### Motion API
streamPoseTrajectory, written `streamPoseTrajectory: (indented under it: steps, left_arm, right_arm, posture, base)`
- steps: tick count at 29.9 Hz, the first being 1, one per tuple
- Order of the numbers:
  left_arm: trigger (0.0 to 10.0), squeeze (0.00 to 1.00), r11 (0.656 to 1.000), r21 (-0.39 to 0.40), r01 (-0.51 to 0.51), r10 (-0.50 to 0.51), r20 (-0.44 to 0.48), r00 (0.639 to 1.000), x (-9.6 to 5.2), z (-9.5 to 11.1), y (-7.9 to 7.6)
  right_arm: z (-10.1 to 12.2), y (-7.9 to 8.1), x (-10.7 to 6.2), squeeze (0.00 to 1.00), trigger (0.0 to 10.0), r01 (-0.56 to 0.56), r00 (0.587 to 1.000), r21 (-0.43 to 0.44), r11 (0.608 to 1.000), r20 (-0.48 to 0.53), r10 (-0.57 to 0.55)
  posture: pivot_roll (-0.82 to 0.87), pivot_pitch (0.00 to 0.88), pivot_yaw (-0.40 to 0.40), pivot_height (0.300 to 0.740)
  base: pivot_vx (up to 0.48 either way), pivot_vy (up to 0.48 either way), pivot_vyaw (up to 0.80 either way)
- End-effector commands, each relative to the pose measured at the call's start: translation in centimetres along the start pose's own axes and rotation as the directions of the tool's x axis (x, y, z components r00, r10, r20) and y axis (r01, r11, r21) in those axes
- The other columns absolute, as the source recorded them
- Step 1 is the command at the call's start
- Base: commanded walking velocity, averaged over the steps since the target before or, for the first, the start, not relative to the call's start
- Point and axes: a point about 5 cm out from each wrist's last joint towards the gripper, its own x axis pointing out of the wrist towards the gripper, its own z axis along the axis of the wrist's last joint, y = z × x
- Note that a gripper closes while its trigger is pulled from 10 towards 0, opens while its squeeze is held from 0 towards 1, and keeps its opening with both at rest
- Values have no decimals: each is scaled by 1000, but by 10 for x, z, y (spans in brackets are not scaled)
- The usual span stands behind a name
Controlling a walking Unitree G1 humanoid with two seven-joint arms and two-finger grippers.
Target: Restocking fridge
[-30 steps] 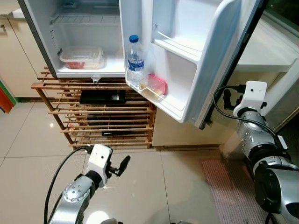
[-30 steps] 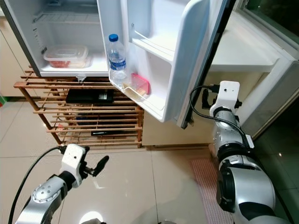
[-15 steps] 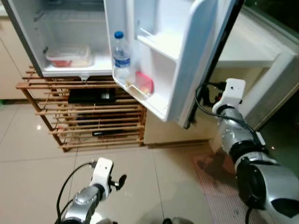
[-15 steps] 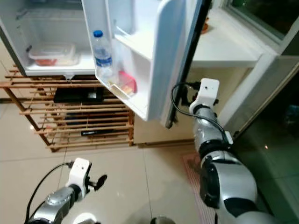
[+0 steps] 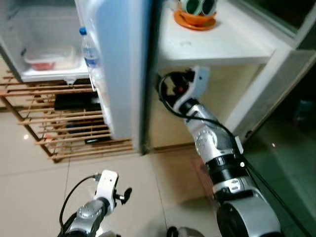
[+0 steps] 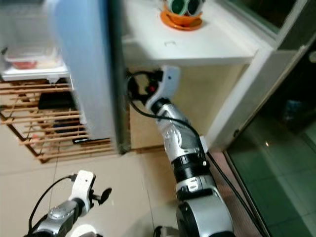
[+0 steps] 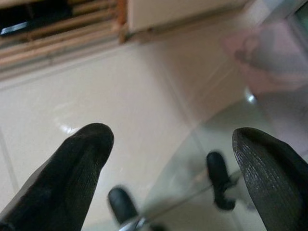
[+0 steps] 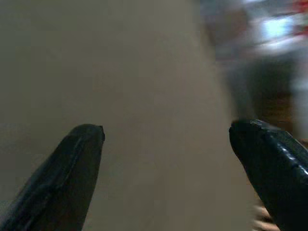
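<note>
One fridge door (image 5: 123, 64) now swung further shut behind right end effector (image 8: 163, 159)

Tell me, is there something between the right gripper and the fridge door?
Nothing visible stands between them. The right gripper, fingers spread open, is up beside the outer face of the fridge door, under the white counter. The left gripper hangs open over the floor.

- The fridge door (image 5: 123, 69) stands edge-on and hides most of the water bottle (image 5: 88, 44).
- The right tool (image 8: 166, 159) faces a blurred beige surface; the things beyond it cannot be made out.
- The bowl (image 5: 195, 11) on the table (image 5: 222, 44) is cut off by the picture's upper edge.
</note>
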Motion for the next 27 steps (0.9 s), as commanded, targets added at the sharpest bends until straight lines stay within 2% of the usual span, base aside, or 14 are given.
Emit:
streamPoseTrajectory:
  steps: [1,4,9,11,13,15,17,19,20,21,24,25,26,27]
  left_arm:
    - [10000,0,1000,20,-3,3,-8,1000,1,1,-1]
    - [10000,0,1000,11,-2,2,-45,999,1,-3,-1]
    - [10000,0,999,35,-9,11,-54,999,1,-4,-1]
    - [10000,0,999,47,-17,19,-47,999,2,-3,-1]
    - [10000,0,997,61,-38,39,-21,999,2,2,2]
    - [10000,0,995,80,-59,55,59,997,4,15,4]
    - [10000,0,993,82,-86,71,176,982,4,34,6]
    - [10000,0,994,26,-105,90,331,939,3,62,10]
    - [10000,0,994,7,-110,100,371,923,3,70,12]
    - [10000,0,994,7,-110,100,371,923,3,70,12]
    - [10000,0,992,-9,-128,108,600,793,-9,129,10]
    - [10000,0,993,-6,-115,85,714,695,-27,166,2]
    - [10000,0,993,-6,-115,85,714,695,-27,166,2]
    - [10000,0,994,-12,-104,77,761,644,-39,183,-3]
  right_arm:
    - [2,5,-4,0,10000,-40,999,50,998,-17,41]
    - [18,10,-12,0,10000,-116,992,83,990,-31,119]
    - [33,9,-18,0,10000,-128,991,88,988,-27,130]
    - [35,3,-21,0,10000,-91,995,57,994,-27,92]
    - [35,-24,-26,0,10000,89,996,-87,992,-24,-91]
    - [33,-54,-39,0,10000,294,949,-287,912,-29,-315]
    - [31,-79,-58,0,10000,428,879,-391,815,-29,-476]
    - [29,-101,-84,0,10000,520,810,-435,735,-21,-586]
    - [29,-106,-91,0,10000,540,791,-452,710,-15,-611]
    - [29,-106,-91,0,10000,540,791,-452,710,-15,-611]
    - [27,-119,-119,0,10000,579,741,-526,623,21,-671]
    - [20,-129,-141,0,10000,639,686,-505,581,30,-727]
    - [20,-129,-141,0,10000,639,686,-505,581,30,-727]
    - [14,-131,-154,0,10000,651,668,-507,565,29,-744]
  posture:
    - [-24,34,-99,740]
    - [-29,29,-102,740]
    - [-33,24,-101,740]
    - [-34,23,-100,740]
    - [-29,16,-98,740]
    - [-26,9,-95,740]
    - [-21,1,-92,740]
    - [-7,0,-89,740]
    - [-4,0,-89,740]
    - [-4,0,-89,740]
    - [16,0,-94,740]
    - [19,0,-92,740]
    - [19,0,-92,740]
    - [21,0,-87,740]
  base:
    - [0,0,0]
    - [0,0,0]
    - [0,0,0]
    - [0,0,0]
    - [0,0,0]
    - [0,0,0]
    - [0,0,0]
    - [0,0,0]
    - [0,0,0]
    - [0,0,0]
    - [0,0,0]
    - [0,0,0]
    - [0,0,0]
    - [0,0,0]
